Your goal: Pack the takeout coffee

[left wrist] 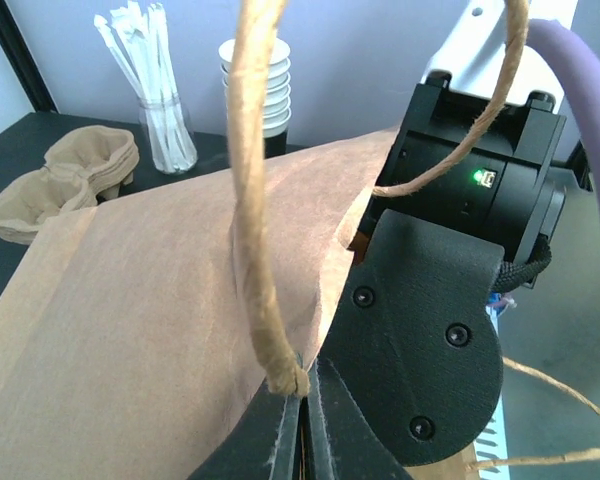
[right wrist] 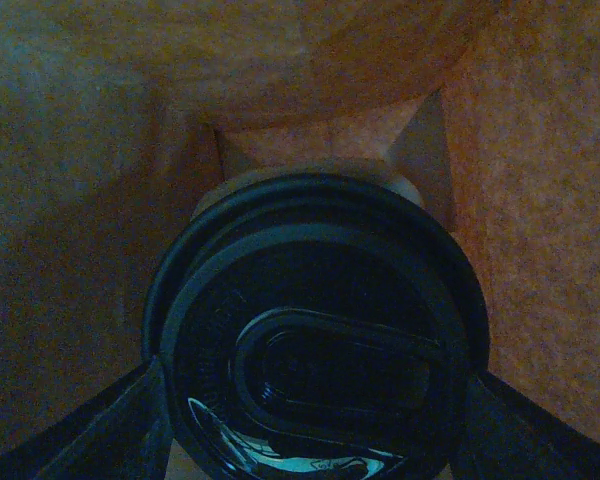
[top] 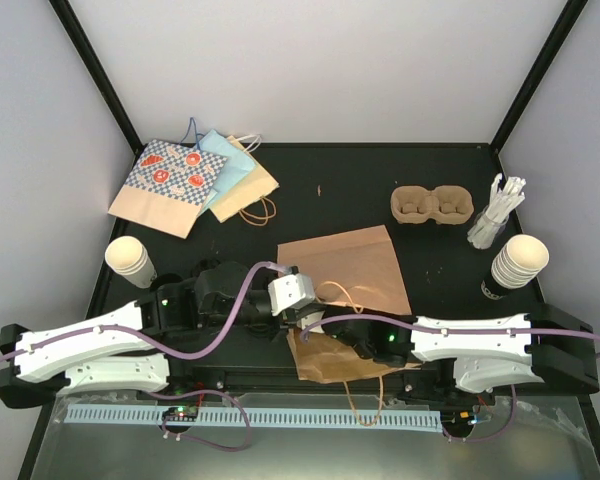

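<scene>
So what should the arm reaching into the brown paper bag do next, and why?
Probably ease the right gripper slightly deeper, then let go. Its fingers flank a black-lidded cup inside the brown paper bag, whose folded end shows just beyond the cup. The left gripper is shut on the bag's rim at the twine handle, which holds the mouth up.

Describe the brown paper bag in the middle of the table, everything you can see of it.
The brown paper bag is plain kraft paper, creased, lying on its side on the black table, mouth held up and open toward the arms. Its twisted paper-cord handles loop loose. The left gripper pinches its rim at a handle's root; the right gripper reaches inside with a black-lidded cup between its fingers.
</scene>
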Controlling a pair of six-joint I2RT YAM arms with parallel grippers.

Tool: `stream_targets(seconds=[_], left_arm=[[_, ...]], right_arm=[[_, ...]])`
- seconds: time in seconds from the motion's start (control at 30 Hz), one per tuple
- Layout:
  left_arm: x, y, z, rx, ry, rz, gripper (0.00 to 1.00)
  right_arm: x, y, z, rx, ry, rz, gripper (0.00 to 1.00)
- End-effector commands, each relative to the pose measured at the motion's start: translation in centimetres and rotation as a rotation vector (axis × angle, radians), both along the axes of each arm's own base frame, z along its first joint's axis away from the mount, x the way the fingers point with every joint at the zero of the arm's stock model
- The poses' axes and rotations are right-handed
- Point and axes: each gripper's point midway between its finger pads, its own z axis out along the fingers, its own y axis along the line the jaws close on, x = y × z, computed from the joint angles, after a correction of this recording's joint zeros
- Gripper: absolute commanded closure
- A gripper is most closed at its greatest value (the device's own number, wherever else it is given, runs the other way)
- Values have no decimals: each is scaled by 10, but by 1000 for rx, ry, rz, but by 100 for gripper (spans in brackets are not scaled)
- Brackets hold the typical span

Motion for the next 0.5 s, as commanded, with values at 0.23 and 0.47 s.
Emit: stream_targets(seconds=[0.23, 0.47], left_arm=[[-4, 1, 39, -144, 42, -41, 98], [-2, -2, 42, -153, 59, -43, 99]], right_arm=[[2, -1, 41, 84, 16, -26, 61], [-2, 0, 36, 59, 51, -15, 61]])
